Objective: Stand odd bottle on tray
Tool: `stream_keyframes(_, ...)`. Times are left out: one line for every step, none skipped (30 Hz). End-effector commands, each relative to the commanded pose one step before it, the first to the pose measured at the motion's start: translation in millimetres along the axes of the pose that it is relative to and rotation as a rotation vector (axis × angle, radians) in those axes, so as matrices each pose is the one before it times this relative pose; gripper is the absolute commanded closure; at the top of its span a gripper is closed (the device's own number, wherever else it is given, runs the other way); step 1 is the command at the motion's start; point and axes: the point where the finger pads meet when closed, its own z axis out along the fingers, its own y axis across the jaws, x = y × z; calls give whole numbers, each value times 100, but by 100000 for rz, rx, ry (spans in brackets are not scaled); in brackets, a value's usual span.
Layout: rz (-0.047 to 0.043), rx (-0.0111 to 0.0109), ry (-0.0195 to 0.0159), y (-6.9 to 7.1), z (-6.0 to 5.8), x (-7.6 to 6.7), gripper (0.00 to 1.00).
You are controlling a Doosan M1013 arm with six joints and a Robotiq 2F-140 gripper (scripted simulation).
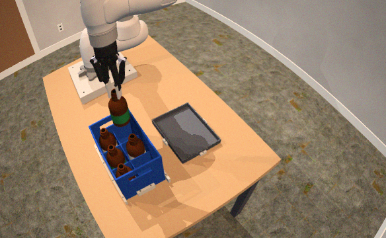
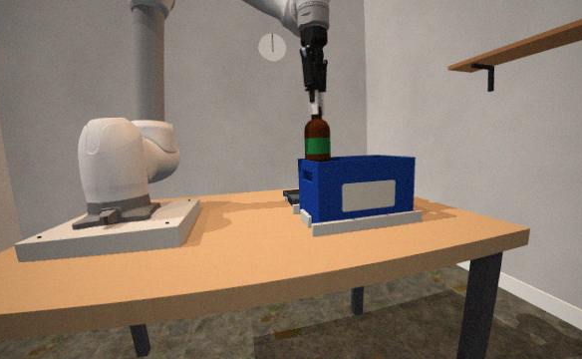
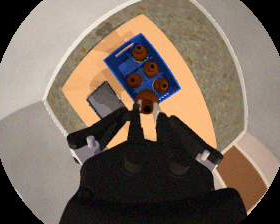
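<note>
My gripper [image 1: 114, 92] [image 2: 317, 106] [image 3: 147, 106] is shut on the neck of a brown bottle with a green label [image 1: 120, 118] [image 2: 317, 146]. That bottle hangs upright over the robot-side end of the blue crate [image 1: 147, 181] [image 2: 331, 199] [image 3: 166, 71], its base about at rim height. The other brown bottles stand in the crate: three along one long side [image 1: 107, 140] [image 1: 115, 158] [image 1: 123, 171] and one in the middle cell of the other row [image 1: 135, 147]. Their neck widths cannot be told apart by eye. The dark tray [image 1: 193, 123] [image 3: 105, 100] lies level beside the crate and holds no bottle.
The robot's pale base plate [image 1: 90, 90] [image 2: 161, 234] is behind the crate. Low white strips [image 1: 146, 189] [image 2: 366, 222] edge the crate, and small white blocks [image 1: 203, 153] sit against the tray. A wall shelf [image 2: 535, 45] is far off.
</note>
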Motion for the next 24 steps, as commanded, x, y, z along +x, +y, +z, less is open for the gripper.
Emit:
stream_keyframes(-1, 17, -7, 3, -8, -3, 100)
stream_keyframes(0, 0, 0, 0, 0, 0, 100)
stream_keyframes(0, 0, 0, 0, 0, 0, 100)
stream_keyframes(0, 0, 0, 0, 0, 0, 100)
stream_keyframes(0, 0, 0, 0, 0, 0, 100)
stream_keyframes(0, 0, 0, 0, 0, 0, 100)
stream_keyframes(0, 0, 0, 0, 0, 0, 100)
stream_keyframes(0, 0, 0, 0, 0, 0, 100)
stream_keyframes(0, 0, 0, 0, 0, 0, 100)
stream_keyframes(0, 0, 0, 0, 0, 0, 100)
stream_keyframes(0, 0, 0, 0, 0, 0, 100)
stream_keyframes(0, 0, 0, 0, 0, 0, 100)
stream_keyframes(0, 0, 0, 0, -1, 0, 100)
stream_keyframes(0, 0, 0, 0, 0, 0, 100)
stream_keyframes(0, 0, 0, 0, 0, 0, 100)
stream_keyframes(0, 0, 0, 0, -4, 0, 100)
stream_keyframes(0, 0, 0, 0, -11, 0, 100)
stream_keyframes(0, 0, 0, 0, -20, 0, 100)
stream_keyframes(0, 0, 0, 0, -31, 0, 100)
stream_keyframes(0, 0, 0, 0, -43, 0, 100)
stream_keyframes(0, 0, 0, 0, -55, 0, 100)
stream_keyframes(0, 0, 0, 0, -67, 0, 100)
stream_keyframes(0, 0, 0, 0, -78, 0, 100)
stream_keyframes(0, 0, 0, 0, -89, 0, 100)
